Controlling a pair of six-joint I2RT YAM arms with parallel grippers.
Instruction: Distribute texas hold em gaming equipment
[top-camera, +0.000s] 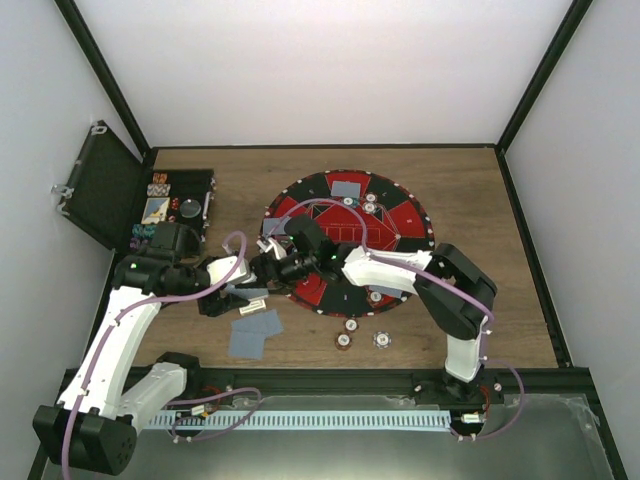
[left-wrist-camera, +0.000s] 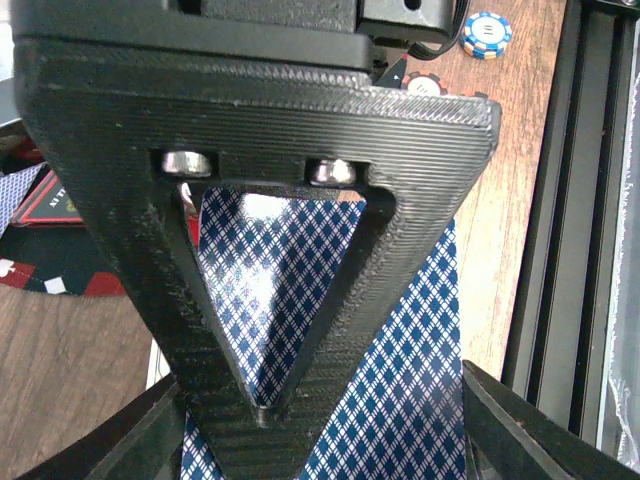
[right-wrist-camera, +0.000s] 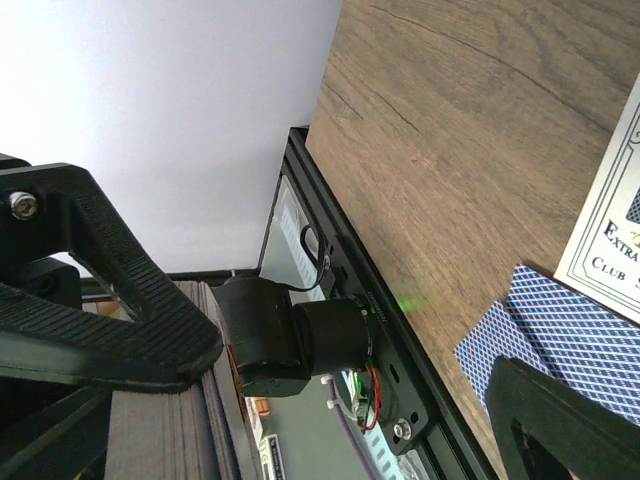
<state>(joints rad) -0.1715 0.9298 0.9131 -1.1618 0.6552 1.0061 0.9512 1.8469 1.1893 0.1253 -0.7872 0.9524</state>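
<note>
Left gripper (left-wrist-camera: 325, 440) is clamped on the deck of cards (left-wrist-camera: 410, 380), its blue diamond-patterned back partly covered by a ribbed black triangular finger (left-wrist-camera: 110, 200) of the wide-spread right gripper (right-wrist-camera: 355, 368), round chips (left-wrist-camera: 487, 33) beyond.

left arm (top-camera: 118, 340), right arm (top-camera: 385, 268): white links, black joints, lilac cables (top-camera: 236, 240). right gripper's finger (right-wrist-camera: 100, 300): black ribbed print, triangular frame, silver screw (right-wrist-camera: 22, 205).
</note>
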